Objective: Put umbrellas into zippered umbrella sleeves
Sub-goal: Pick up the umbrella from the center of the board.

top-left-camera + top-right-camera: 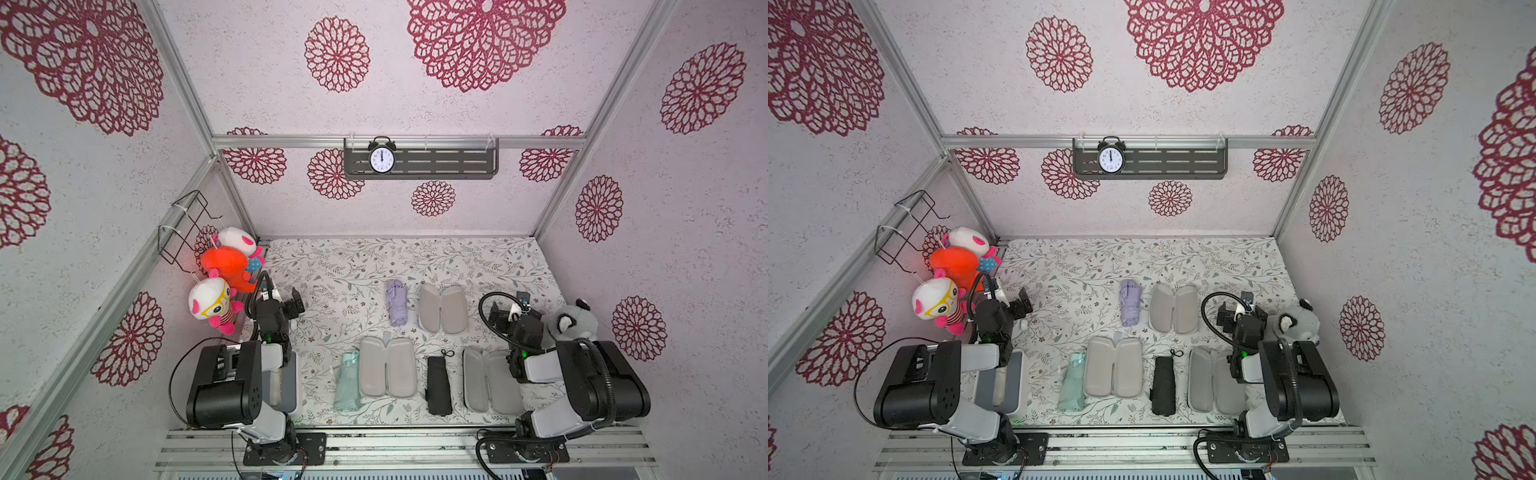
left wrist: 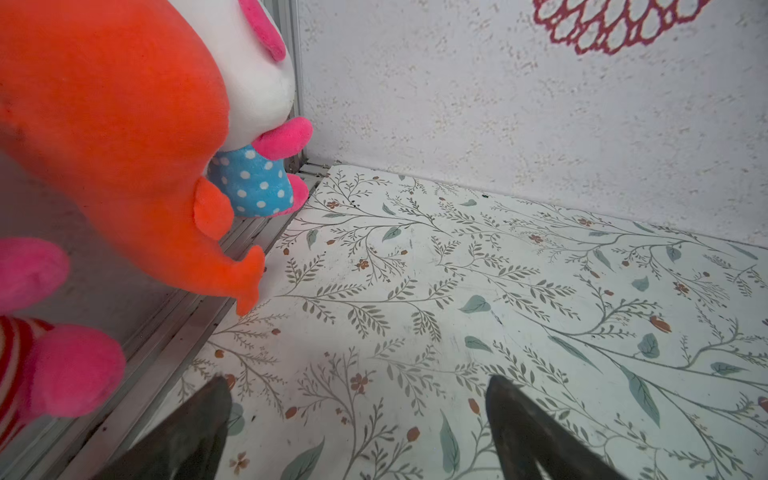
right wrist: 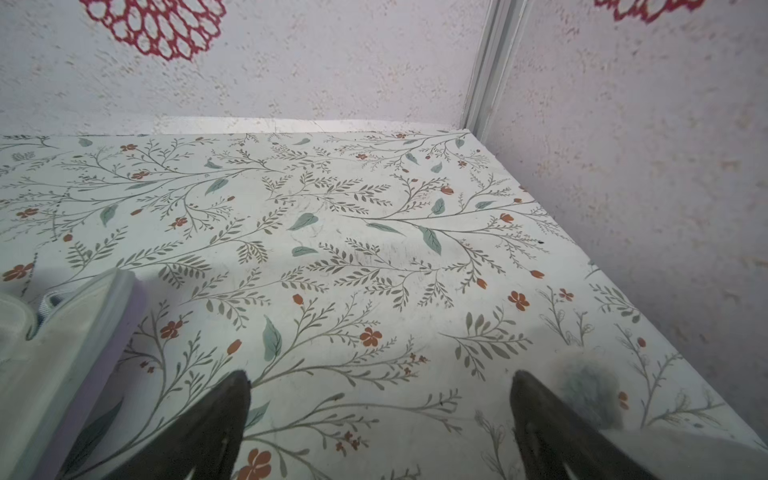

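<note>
Nothing was packed yet. On the desk (image 1: 332, 270), the lilac umbrella (image 1: 397, 302), mint umbrella (image 1: 347, 382) and black umbrella (image 1: 438, 386) each lay just beside an open case: the far sleeve (image 1: 442, 308), centre sleeve (image 1: 387, 367) and rightmost sleeve (image 1: 490, 380). The left end effector (image 2: 357, 382) and right end effector (image 3: 380, 374) hung wide and empty. Next, I judged, one had to reach in and grip an umbrella.

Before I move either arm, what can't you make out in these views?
Near-right sleeve: right edge hidden by the right arm, both top views.
Grey tray: partly under the left arm, both top views.
Far sleeve: cut off by the frame edge, right wrist view.
Near-middle sleeve: shell hidden beneath its grey lining, top views.
</note>
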Controlling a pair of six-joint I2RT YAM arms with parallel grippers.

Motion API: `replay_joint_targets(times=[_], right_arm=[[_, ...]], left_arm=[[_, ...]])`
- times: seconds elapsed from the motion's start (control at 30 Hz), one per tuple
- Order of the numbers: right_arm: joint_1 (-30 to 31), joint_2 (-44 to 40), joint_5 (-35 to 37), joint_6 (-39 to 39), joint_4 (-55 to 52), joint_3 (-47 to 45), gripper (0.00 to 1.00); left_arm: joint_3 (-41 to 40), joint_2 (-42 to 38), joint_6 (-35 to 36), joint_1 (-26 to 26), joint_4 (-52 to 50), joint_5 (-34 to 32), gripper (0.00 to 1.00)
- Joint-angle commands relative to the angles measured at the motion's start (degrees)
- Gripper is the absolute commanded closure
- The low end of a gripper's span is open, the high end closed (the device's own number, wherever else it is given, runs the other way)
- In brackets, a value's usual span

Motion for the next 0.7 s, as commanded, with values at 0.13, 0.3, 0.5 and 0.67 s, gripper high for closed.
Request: replay_joint_targets(times=[0.13,0.3,0.5,0.67], right_arm=[[-0.2,-0.3,-0.2,0.8,2.6,0.7,0.01],[-0.2,-0.3,-0.2,0.9,2.7,0.7,0.01],[-0.2,-0.3,-0.3,0.9,2.8,0.7,0.01],[-0.2,-0.3,-0.2,0.9,2.8,0.6,0.01]], left_arm=[[0.2,-0.1,0.9,0.2,0.3,-0.2,0.02],[0.1,-0.1,0.9,0.2,0.4,-0.2,0.02],[0.2,-0.1,0.9,0.2,0.4,-0.2,0.02],[0.2,-0.1,0.9,0.2,0.4,-0.2,0.02]])
